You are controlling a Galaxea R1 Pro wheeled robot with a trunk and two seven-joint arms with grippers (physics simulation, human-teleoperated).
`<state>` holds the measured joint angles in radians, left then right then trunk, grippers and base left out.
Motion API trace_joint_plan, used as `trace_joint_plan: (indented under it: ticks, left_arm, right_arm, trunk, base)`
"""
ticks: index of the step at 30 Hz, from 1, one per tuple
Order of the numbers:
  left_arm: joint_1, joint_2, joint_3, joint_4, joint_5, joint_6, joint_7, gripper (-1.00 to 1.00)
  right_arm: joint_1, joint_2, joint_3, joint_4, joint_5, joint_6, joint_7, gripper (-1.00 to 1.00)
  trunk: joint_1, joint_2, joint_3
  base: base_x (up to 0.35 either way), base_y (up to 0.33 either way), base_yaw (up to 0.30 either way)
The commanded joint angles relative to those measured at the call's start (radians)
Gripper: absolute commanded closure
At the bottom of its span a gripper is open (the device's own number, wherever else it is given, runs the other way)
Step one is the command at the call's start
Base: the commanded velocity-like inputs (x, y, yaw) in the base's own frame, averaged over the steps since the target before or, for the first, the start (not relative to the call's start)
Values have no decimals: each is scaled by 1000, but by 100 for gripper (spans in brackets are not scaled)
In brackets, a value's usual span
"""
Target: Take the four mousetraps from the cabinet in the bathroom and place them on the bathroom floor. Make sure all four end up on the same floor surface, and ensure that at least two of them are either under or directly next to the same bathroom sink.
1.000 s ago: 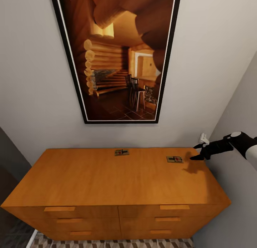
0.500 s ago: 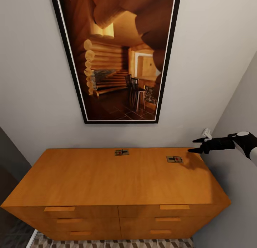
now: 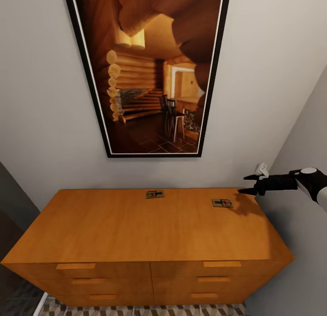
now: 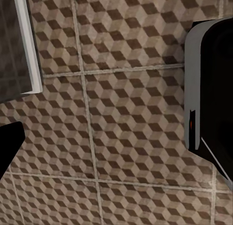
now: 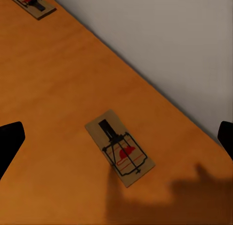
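Note:
Two mousetraps lie on the flat top of the orange-brown cabinet (image 3: 136, 225): one (image 3: 155, 194) near the back edge at the middle, the other (image 3: 222, 203) toward the right back corner. My right gripper (image 3: 244, 184) hovers open just right of and above that right mousetrap, near the wall. In the right wrist view that mousetrap (image 5: 121, 148) lies between the wide-spread fingertips (image 5: 9, 140), with the far mousetrap (image 5: 34, 4) beyond it. My left gripper hangs over the bathroom floor (image 4: 126, 113), one black finger (image 4: 8, 145) at the frame's edge, holding nothing.
A large framed picture (image 3: 150, 71) hangs on the wall above the cabinet. A grey side wall (image 3: 299, 243) closes in at the cabinet's right end. Patterned tiles (image 3: 136, 309) show below the drawers. A white-edged dark robot part (image 4: 208, 89) and a dark, glossy wall panel with a white base trim flank the left hand.
My right gripper has risen and levelled out, drifting slightly left toward the right mousetrap. Both mousetraps and the camera have stayed put.

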<state>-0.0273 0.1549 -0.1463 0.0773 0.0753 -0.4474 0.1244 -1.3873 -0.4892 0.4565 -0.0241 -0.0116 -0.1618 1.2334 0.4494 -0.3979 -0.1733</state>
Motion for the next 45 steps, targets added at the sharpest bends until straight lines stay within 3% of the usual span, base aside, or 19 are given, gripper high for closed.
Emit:
trace_joint_plan:
  ticks: [1, 27, 33, 45]
  left_arm:
    - [-2, -1, -9, 4, 8, -7, 1, -100]
    - [-2, -15, -9, 3, 7, -7, 6, -100]
    - [-2, -13, -8, 4, 8, -6, 7, -100]
    - [-2, -15, -9, 3, 7, -5, 6, -100]
  right_arm:
    - [-1, 0, 5, 0, -2, -9, 1, -100]
    - [-1, 9, 5, -1, -6, -38, 8, -100]
    - [-1, 9, 4, 1, -14, -37, 68, -100]
    - [-1, 11, 4, 1, -17, -36, 85, -100]
  trunk:
    - [1, -2, -2]
    - [1, -2, -2]
    - [1, -2, -2]
    - [1, -2, -2]
  base:
    - [0, 0, 0]
    - [0, 0, 0]
    - [0, 0, 0]
    - [0, 0, 0]
